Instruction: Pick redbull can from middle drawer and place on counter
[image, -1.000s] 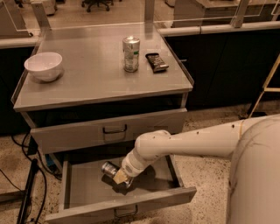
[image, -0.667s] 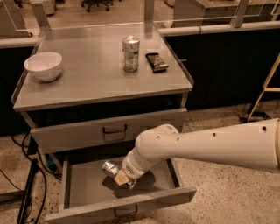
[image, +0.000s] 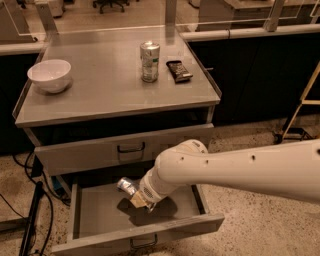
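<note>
The redbull can (image: 127, 187), slim and silvery with a shiny round end, is held tilted inside the open middle drawer (image: 95, 216), just above its floor. My gripper (image: 138, 200) reaches down into the drawer from the right and is closed on the can's lower end; its tip is mostly hidden by the white arm (image: 235, 170). The counter (image: 105, 90) is the broad grey cabinet top above the drawers.
On the counter stand a white bowl (image: 49, 75) at the left, a wider silver can with green marks (image: 149, 61) and a dark snack bar (image: 179, 71) at the back right. A closed drawer front with a black loop handle (image: 131, 148) sits above the open drawer. Cables (image: 30, 220) lie at left.
The arm has swung further across the view and lifted a little; the can looks tilted up and slightly higher in the drawer than before.
</note>
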